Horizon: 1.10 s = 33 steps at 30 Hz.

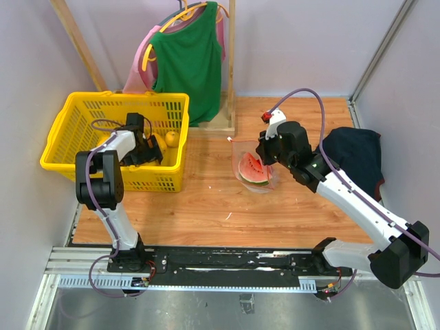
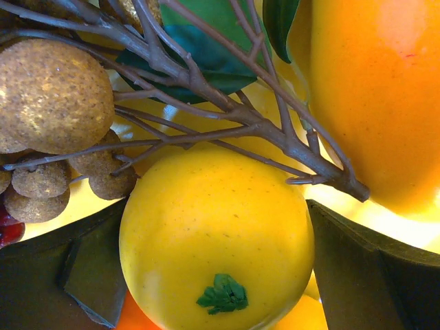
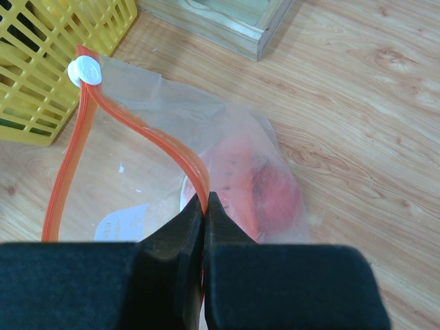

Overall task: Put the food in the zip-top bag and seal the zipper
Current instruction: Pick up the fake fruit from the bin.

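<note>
At the left claw [image 2: 216, 206]: fingers wide apart, clamped on nothing, down inside the yellow basket [image 1: 103, 103]. Directly between the two dark fingers, close ahead of the palm, a round yellow fruit [image 2: 220, 268], with its green stem mark turned toward the claw. No real long axis on this fruit, so probably no need to turn the wrist before closing. Impossible to tell whether the fingers touch the fruit. Just beyond it, a brown twig [image 2: 256, 125] with rough brown berries to the left and green leaves further ahead. Ahead and to the right, a bigger orange fruit [image 2: 371, 103]. One possible trouble: the twig seems to lie across the far side of the yellow fruit and may be dragged along in a lift.

At the right claw [image 3: 205, 205]: fingers together, pinched on the orange zipper [image 3: 60, 172] of the clear bag [image 3: 137, 185]. From the pinch, the zipper runs away ahead and to the left, with its long axis toward the white slider [image 3: 84, 71] at the far end, near the basket corner. Two strips parted, so the mouth is open and not yet sealed. Beyond the fingertips and a little to the right, inside the bag, a red watermelon slice [image 3: 265, 185], over the wooden table [image 3: 357, 103].

From above: bag well to the right of the left claw, mouth apparently turned toward the basket. Left arm nearer to the remaining food, right arm nearer to the bag. Likely next: close on the yellow fruit, lift, carry it to the right into the open mouth.
</note>
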Each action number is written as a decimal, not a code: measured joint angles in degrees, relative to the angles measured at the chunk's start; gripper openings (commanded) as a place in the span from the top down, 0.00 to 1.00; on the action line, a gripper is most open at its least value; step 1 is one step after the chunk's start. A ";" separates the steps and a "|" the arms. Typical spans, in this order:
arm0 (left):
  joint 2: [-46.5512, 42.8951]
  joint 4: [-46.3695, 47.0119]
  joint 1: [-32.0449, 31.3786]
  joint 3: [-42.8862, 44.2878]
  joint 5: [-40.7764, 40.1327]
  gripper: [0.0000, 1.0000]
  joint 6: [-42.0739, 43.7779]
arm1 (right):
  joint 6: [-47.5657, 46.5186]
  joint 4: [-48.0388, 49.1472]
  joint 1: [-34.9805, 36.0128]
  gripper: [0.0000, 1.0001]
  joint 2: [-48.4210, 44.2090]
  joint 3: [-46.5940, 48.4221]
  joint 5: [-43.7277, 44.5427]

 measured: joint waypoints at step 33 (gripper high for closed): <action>-1.55 5.38 -0.02 0.07 -3.45 0.40 -2.45 | 0.02 0.46 0.00 0.99 0.61 0.00 -1.60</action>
